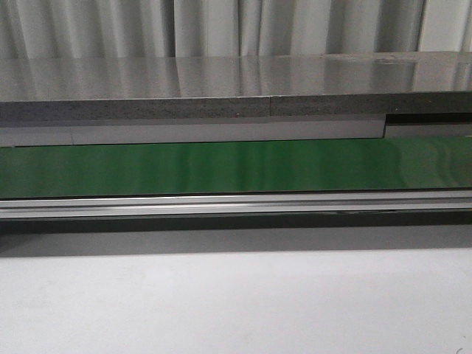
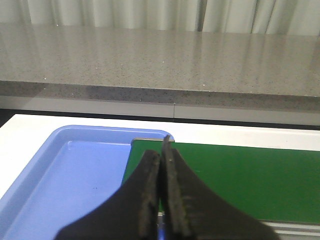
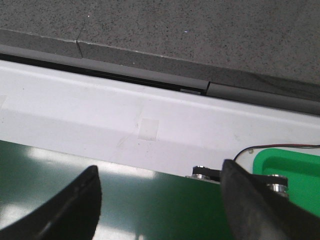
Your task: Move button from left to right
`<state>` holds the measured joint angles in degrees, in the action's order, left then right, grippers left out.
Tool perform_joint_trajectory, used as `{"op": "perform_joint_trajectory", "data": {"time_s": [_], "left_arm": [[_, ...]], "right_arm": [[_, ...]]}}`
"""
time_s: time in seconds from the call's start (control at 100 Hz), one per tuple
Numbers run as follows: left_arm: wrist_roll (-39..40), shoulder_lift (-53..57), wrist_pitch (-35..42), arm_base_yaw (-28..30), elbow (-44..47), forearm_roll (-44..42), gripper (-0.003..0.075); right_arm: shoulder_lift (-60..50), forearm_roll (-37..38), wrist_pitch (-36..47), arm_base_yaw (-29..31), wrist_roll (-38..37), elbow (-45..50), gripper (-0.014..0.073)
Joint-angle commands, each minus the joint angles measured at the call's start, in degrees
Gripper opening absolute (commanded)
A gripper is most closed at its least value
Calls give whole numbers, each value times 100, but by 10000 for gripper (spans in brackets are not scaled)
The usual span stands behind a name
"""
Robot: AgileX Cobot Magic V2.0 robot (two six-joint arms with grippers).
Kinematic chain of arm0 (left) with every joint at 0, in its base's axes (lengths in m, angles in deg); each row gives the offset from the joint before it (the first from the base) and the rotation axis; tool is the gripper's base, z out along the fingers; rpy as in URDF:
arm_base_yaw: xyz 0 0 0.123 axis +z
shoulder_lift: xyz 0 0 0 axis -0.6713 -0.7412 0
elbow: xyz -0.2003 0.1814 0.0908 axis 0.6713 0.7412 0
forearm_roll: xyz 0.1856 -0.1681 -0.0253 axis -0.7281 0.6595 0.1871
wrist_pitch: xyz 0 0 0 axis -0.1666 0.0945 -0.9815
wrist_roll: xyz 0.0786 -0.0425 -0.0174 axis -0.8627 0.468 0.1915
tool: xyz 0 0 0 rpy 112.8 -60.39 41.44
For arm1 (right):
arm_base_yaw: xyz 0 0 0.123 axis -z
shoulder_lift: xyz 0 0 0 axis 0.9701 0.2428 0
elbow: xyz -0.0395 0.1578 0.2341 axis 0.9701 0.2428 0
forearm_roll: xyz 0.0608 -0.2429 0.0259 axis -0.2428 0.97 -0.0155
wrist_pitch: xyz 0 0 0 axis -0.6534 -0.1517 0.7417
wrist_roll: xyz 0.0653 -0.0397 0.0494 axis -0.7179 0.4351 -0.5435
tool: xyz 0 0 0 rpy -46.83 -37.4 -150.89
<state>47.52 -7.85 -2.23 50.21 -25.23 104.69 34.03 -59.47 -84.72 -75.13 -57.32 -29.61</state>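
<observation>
Across the front view runs a long green conveyor belt (image 1: 221, 168) from the left edge to the right edge, with a silver metal rail (image 1: 236, 204) along its near side and a white flat surface (image 1: 236, 302) in front of it. Behind the belt lies a grey speckled stone counter (image 1: 221, 88), and pale curtains (image 1: 221, 26) hang behind the counter. No arm shows in this view.

Seen from the left wrist camera, the left gripper (image 2: 161, 150) has its two black fingers pressed together, with no gap and nothing between them. It hangs over the left end of the belt, where a light blue plastic tray (image 2: 65, 190) lies just beside the belt end, on the white surface.

Seen from the right wrist camera, the right gripper (image 3: 160, 200) has its black fingers spread wide apart, with nothing between them. It hangs over the right end of the belt. Near this end is the corner of a bright green plastic bin (image 3: 287, 165), with a thin red and black wire (image 3: 280, 146) beside it.

The orange-yellow push-button with its dark body does not show in any of the three views, so I cannot tell where it is.
</observation>
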Motion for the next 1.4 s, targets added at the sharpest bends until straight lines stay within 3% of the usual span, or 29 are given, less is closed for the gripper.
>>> {"op": "perform_joint_trajectory", "data": {"time_s": [0.0, 0.38, 0.67, 0.97, 1.3, 1.39], "left_arm": [[14, -41, 442, -38, -161, 102, -20], [14, -41, 442, -38, -161, 102, -20], [14, -41, 442, -38, -161, 102, -20], [14, -41, 442, -38, -161, 102, -20], [14, -41, 442, -38, -161, 102, -20], [14, -41, 442, -38, -161, 102, -20]], "right_arm": [[-649, -70, 720, -14, 43, 363, 510], [-3019, -70, 1745, -14, 43, 2811, 510], [-4808, -70, 1590, -14, 43, 3926, 510], [-6096, -181, 1066, -14, 43, 4594, 510], [-6161, -175, 1009, -14, 43, 4682, 505], [-6161, -175, 1009, -14, 43, 4682, 448]]}}
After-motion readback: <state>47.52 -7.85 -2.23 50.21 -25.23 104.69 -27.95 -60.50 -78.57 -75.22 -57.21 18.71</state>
